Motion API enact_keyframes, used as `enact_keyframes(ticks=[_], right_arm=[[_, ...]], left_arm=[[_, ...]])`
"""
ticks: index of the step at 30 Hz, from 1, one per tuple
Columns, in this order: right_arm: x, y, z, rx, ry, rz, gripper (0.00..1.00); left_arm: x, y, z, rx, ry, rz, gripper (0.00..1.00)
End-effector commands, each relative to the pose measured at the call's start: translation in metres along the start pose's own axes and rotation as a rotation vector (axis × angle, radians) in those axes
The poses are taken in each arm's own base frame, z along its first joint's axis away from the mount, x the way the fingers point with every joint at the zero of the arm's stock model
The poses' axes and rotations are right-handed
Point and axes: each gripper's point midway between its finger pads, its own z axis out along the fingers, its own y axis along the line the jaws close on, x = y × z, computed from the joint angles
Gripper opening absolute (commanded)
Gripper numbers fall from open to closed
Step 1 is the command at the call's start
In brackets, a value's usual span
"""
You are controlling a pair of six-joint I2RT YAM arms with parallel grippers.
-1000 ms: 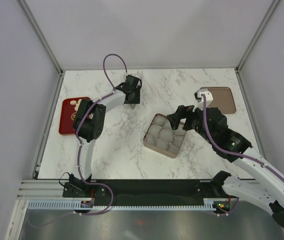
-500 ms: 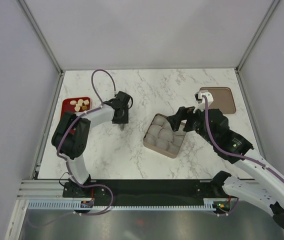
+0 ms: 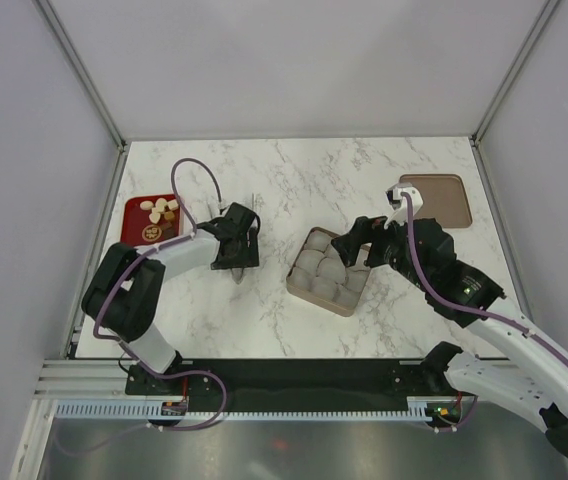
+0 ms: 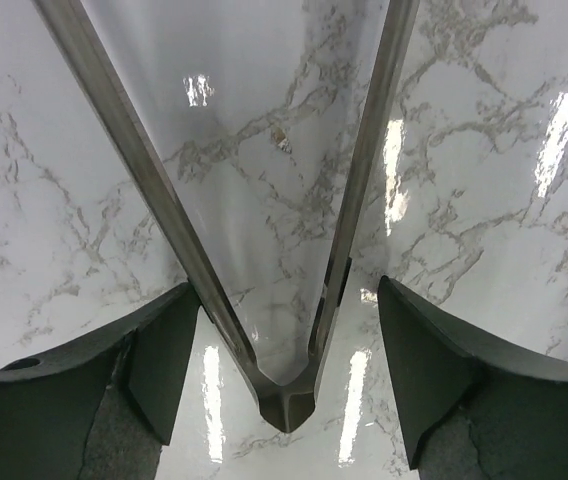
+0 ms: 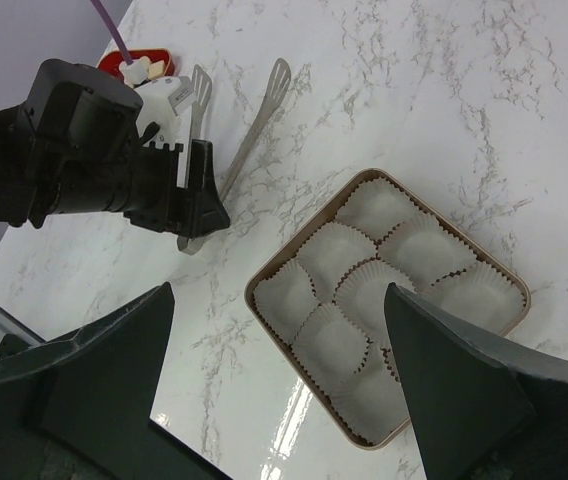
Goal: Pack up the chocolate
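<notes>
The chocolate [image 3: 161, 210], pale and dark bite-size pieces, lies on a red tray [image 3: 132, 212] at the far left; it also shows in the right wrist view [image 5: 149, 68]. A square tan box [image 3: 290, 283] holds several empty white paper cups [image 5: 389, 290]. Metal tongs [image 4: 286, 395] lie flat on the marble, arms spread in a V. My left gripper [image 3: 237, 258] is open low over the tongs' hinge, one finger on each side, not touching. My right gripper [image 3: 349, 245] is open and empty above the box.
The box's brown lid [image 3: 436, 198] lies at the far right. The tongs' tips [image 5: 279, 75] point toward the back of the table. Grey walls enclose the table on three sides.
My left arm has swung back from the far middle of the table toward the near left and is low over the tongs. My right arm has barely moved.
</notes>
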Motion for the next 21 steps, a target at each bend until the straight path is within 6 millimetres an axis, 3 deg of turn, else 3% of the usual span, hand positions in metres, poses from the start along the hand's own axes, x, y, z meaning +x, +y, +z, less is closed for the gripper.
enact_keyframes(ticks=[1, 5, 21], right_arm=[[-0.002, 0.005, -0.004, -0.029, -0.013, 0.026, 0.95], [-0.005, 0.004, -0.007, -0.028, -0.027, 0.028, 0.95], [-0.01, -0.002, -0.004, 0.012, -0.042, -0.012, 0.95]], left_arm=[[-0.005, 0.004, 0.011, -0.055, -0.003, -0.032, 0.81], [-0.01, 0.004, 0.019, -0.085, -0.009, -0.041, 0.88], [-0.041, 0.01, 0.033, -0.111, -0.052, -0.099, 0.94]])
